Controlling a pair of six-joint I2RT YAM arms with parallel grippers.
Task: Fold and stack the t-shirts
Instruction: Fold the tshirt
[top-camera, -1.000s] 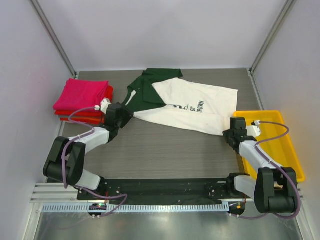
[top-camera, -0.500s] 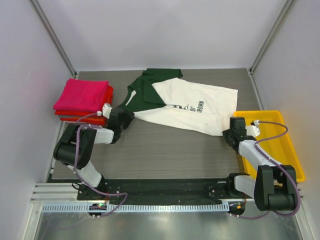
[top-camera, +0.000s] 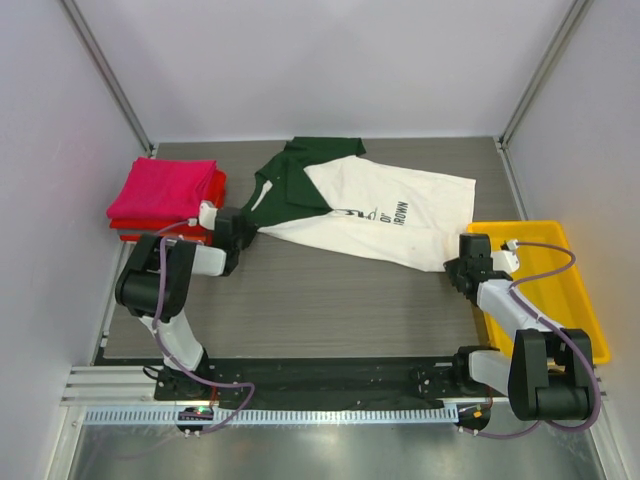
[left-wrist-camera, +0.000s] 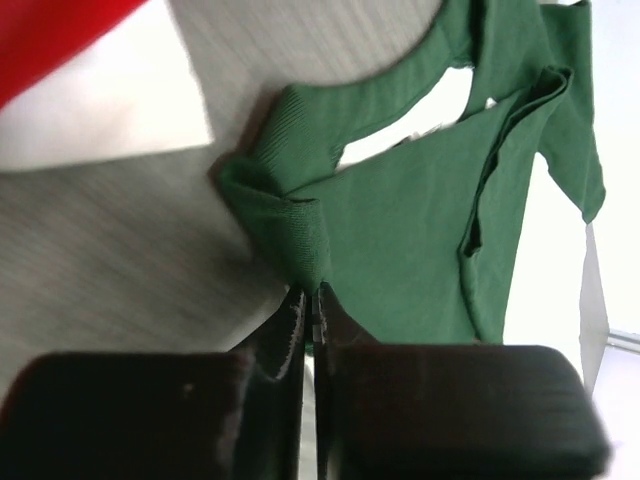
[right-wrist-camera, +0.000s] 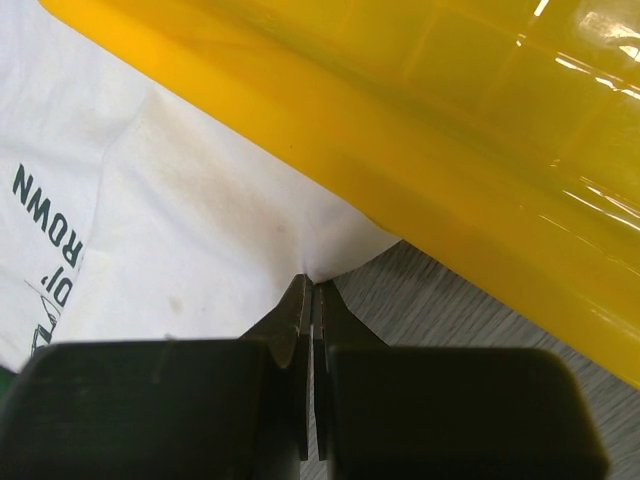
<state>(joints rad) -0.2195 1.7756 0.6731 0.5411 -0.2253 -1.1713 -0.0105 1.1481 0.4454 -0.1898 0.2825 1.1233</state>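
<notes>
- The cream t-shirt (top-camera: 400, 215), a soft knit with dark green collar and sleeves, lies rumpled at 12 o'clock on the grey wood-grain tabletop (top-camera: 330, 300).
- I can read "ROWN" in its print; the rest is too small or creased.
- My left gripper (left-wrist-camera: 310, 300) is clenched on a ribbed green edge.
- My right gripper (right-wrist-camera: 312, 290) pinches the white hem corner beside the glossy yellow tray (right-wrist-camera: 480, 130).
- At 10 o'clock, a folded pink shirt (top-camera: 165, 188) tops a red shirt (top-camera: 135, 237).

We read this as a lab test cell: plain white walls (top-camera: 330, 60) w/ alu frame posts (top-camera: 108, 72), grey wood-grain worktop (top-camera: 330, 300), two robot arms (top-camera: 160, 290) bolted to a base rail (top-camera: 330, 378).
</notes>
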